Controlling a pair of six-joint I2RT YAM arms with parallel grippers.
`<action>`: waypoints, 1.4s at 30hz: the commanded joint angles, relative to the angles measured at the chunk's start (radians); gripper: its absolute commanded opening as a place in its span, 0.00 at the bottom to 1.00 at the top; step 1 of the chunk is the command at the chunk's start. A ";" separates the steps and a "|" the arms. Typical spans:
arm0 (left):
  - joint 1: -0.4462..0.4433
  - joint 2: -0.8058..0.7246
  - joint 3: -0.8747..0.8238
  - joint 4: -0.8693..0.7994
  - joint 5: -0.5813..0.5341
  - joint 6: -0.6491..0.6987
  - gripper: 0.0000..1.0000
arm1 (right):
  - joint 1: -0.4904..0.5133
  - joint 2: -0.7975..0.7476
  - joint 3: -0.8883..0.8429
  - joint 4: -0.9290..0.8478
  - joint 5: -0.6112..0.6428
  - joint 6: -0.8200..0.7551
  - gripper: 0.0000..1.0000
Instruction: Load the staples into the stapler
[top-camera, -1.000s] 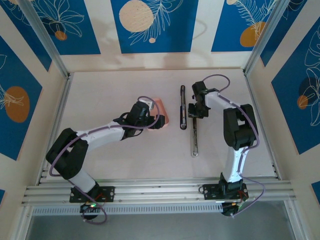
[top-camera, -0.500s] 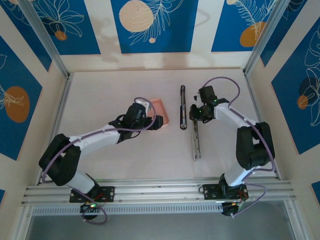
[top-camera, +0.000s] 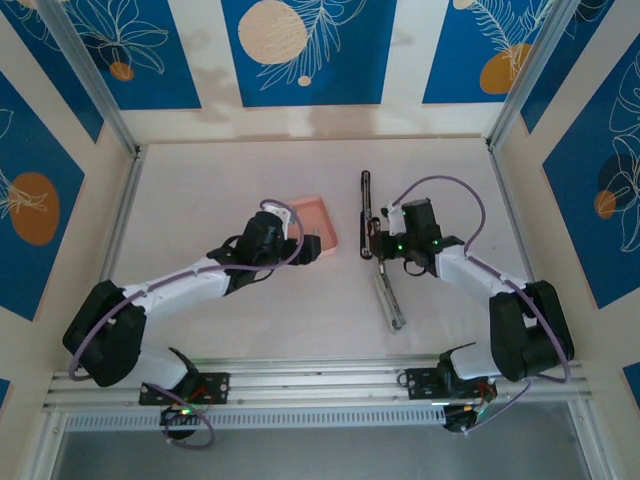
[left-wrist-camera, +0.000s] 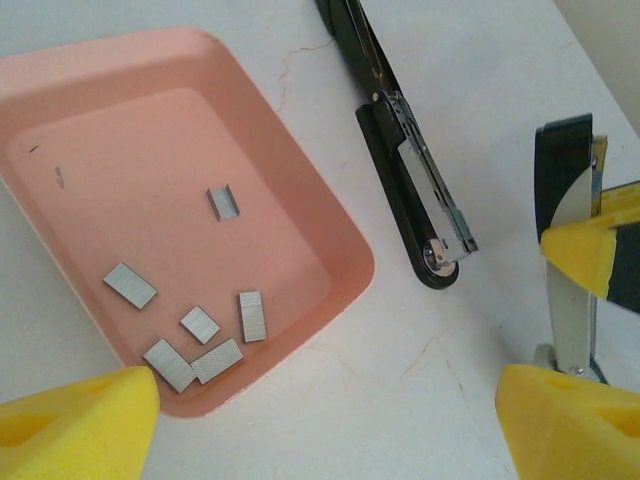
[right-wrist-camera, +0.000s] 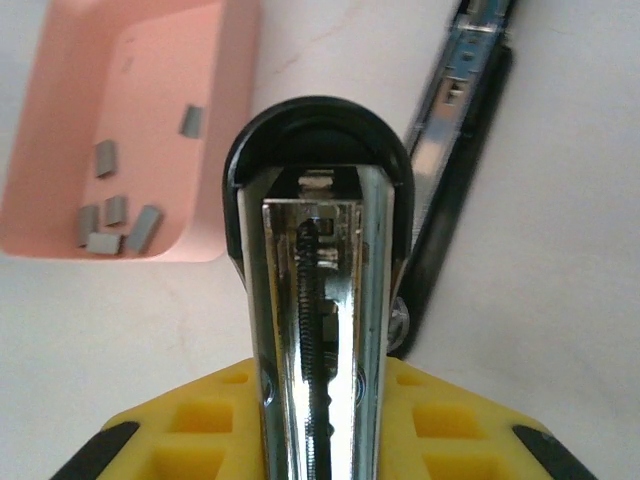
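My right gripper clamped on open stapler; my left gripper gaping, empty. All staples in tray, none loaded.

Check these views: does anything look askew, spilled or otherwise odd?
The stapler is hinged wide open, its chrome arm skewed off line from the black base, gripped by the right gripper. The staples lie scattered at mixed angles, all inside the pink tray. Nothing spilled.

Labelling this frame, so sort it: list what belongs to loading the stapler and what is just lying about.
Job in hand:
- staples
- stapler, opened out, clamped in the right gripper
- left gripper, open above the staples

Lying about:
- pink tray, which merely holds the staples
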 joint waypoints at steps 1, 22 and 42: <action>-0.007 -0.033 -0.023 0.026 -0.010 0.008 0.86 | 0.012 -0.064 -0.057 0.224 -0.106 -0.052 0.23; -0.005 -0.191 -0.175 0.302 0.381 0.493 0.74 | 0.105 -0.093 -0.169 0.428 -0.473 -0.317 0.24; -0.004 -0.289 -0.203 0.159 0.591 0.783 0.61 | 0.170 -0.146 -0.170 0.363 -0.693 -0.471 0.24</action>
